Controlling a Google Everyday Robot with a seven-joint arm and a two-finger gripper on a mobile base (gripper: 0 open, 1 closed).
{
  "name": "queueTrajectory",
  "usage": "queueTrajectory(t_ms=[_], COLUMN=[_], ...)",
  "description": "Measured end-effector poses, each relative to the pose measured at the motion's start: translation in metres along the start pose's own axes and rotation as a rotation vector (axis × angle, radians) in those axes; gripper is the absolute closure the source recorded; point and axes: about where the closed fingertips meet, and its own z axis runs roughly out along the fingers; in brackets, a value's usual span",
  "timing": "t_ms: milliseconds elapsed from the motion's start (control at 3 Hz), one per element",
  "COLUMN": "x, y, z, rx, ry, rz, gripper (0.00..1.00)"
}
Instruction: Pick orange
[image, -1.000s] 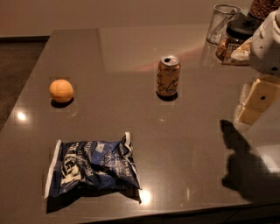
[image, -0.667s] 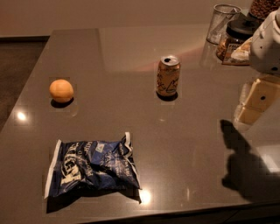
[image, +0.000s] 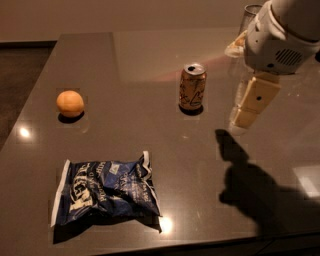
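Camera view is taken from above the table (image: 150, 135), and the orange (image: 70, 103) is seen near its left edge, resting alone on the dark top. The gripper (image: 246, 119) is held above the right side of the table, pointing down, well apart from the fruit. The gripper is fully spread. Nothing is seen to be held in it.

The step in hand is judged to be the reach toward the orange, with the pick itself not yet begun. A can (image: 192, 86) stands between gripper and fruit, so a path is best chosen that passes above it or on its near side. A chip bag (image: 106, 192) lies in front of the orange, apart from it, and should be cleared too.

The orange is round and may roll if nudged on the glossy surface. It is therefore best approached from straight above, with the gripper fully spread and centred over the fruit before it is lowered and closed gently.
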Motion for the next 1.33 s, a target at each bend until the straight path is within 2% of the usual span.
queueTrajectory(t_ms=[667, 1333], x=[-0.1, -0.186], y=[-0.024, -0.046], z=[0.034, 0.113], rx=[-0.057, -0.173], ry=[-0.118, -0.16], rz=[-0.095, -0.066], gripper=[0.0, 0.0])
